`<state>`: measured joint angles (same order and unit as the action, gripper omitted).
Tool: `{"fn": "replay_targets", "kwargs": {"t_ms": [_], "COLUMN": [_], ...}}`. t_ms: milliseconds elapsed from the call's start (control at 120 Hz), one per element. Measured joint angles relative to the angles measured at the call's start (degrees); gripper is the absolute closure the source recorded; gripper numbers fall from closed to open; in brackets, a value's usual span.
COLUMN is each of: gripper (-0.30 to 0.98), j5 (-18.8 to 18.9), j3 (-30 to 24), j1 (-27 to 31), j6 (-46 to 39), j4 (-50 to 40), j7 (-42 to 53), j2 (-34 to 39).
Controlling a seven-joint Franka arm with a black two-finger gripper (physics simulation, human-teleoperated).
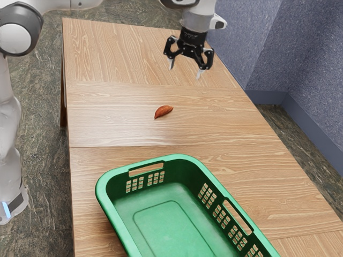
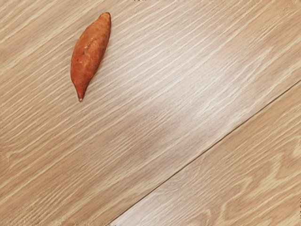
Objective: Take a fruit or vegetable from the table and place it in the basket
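Observation:
High over the far part of the table, my gripper (image 1: pixel 185 70) is open, its two fingers wide apart with nothing between them. An orange-brown sweet potato (image 1: pixel 163 111) lies on the table, lower than the gripper and nearer the exterior view's camera. In the wrist view the sweet potato (image 2: pixel 90 55) lies whole on the wood, apart from anything else. The green basket (image 1: pixel 103 187) stands on the table at the near side, with the sweet potato outside it, beyond its rim. Its visible floor is bare.
The wooden table (image 1: pixel 115 120) has seams across its top. A blue-grey wall (image 1: pixel 305 69) rises past the table's edge on the exterior view's right. The basket's raised walls and handle openings take up much of the near tabletop.

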<state>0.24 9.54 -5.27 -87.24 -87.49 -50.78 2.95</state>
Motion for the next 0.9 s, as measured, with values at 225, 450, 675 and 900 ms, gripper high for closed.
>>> {"fn": "replay_targets", "kwargs": {"t_ms": [225, 450, 675, 900], "gripper": [0.00, 0.01, 0.02, 0.03], "j5": [0.2, -2.5, -6.0, -5.7], "j3": [-0.7, -1.9, 1.2, 1.4], "j1": [-1.0, -3.8, -0.1, -1.4], "j6": [0.4, 0.5, -0.2, -9.2], "j4": [0.0, 0.0, 0.0, -6.2], "j7": [-24.5, -36.4, -23.2, -0.3], "j2": [-0.1, -0.1, -6.7, -3.6]}}
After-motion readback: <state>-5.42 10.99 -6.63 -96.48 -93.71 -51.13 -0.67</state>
